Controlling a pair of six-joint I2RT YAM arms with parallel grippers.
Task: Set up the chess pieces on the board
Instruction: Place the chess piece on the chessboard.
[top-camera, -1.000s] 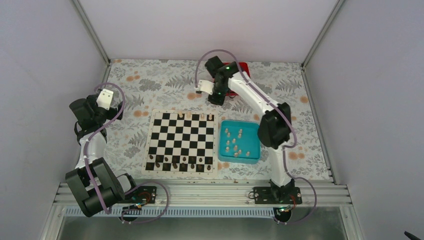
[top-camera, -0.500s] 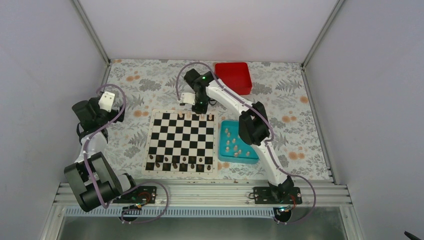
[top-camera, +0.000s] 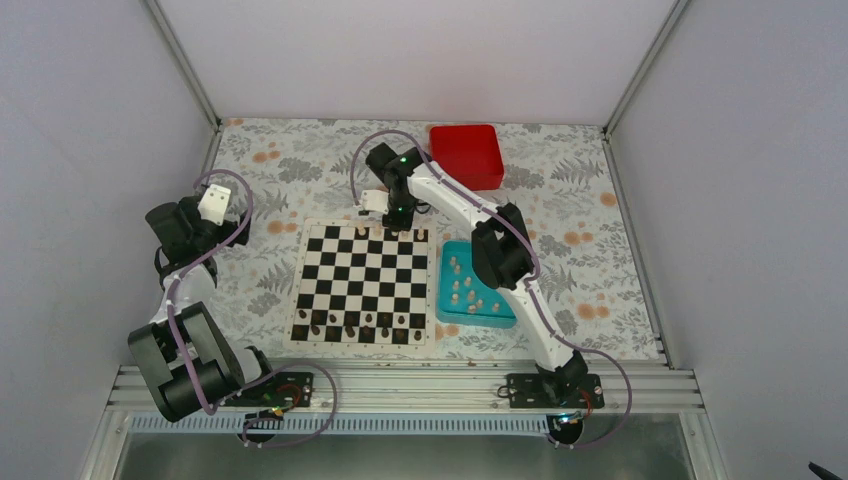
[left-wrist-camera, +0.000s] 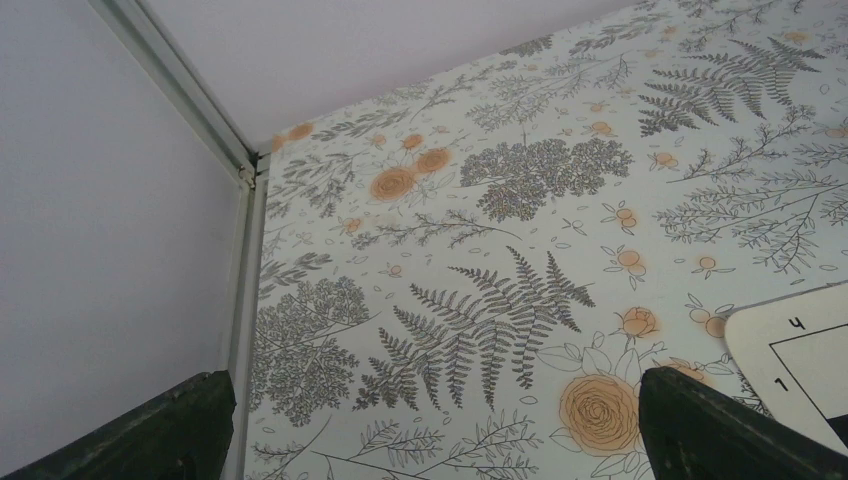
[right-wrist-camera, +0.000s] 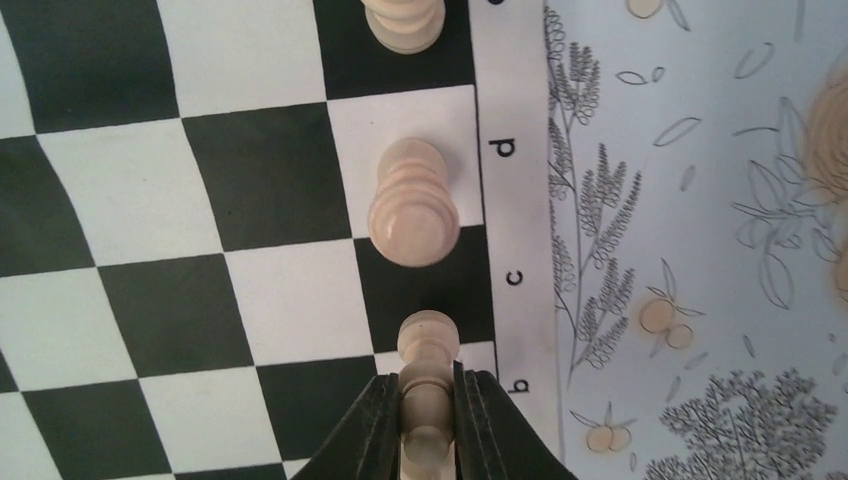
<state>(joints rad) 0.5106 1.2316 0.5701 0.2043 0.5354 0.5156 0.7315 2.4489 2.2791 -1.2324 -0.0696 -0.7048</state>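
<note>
The black-and-white board (top-camera: 350, 283) lies mid-table. A few pale chess pieces (top-camera: 361, 232) stand on its far row, and dark pieces (top-camera: 360, 322) line the near row. My right gripper (top-camera: 393, 213) hovers over the far edge of the board (right-wrist-camera: 200, 200). That gripper (right-wrist-camera: 428, 385) is shut on a pale chess piece (right-wrist-camera: 428, 345), held over the edge square by the letter c. Another pale piece (right-wrist-camera: 413, 205) stands on the d square. My left gripper (left-wrist-camera: 430, 440) is open and holds nothing, left of the board's corner (left-wrist-camera: 790, 360).
A teal tray (top-camera: 443, 300) right of the board holds several pale pieces (top-camera: 470, 285). A red box (top-camera: 467, 156) sits at the back. The right arm's forearm crosses above the tray. The left wall rail (left-wrist-camera: 240, 260) is close to the left gripper.
The right arm swung left from beside the red box to the board's far edge, carrying the pale piece. The left arm barely shifted.
</note>
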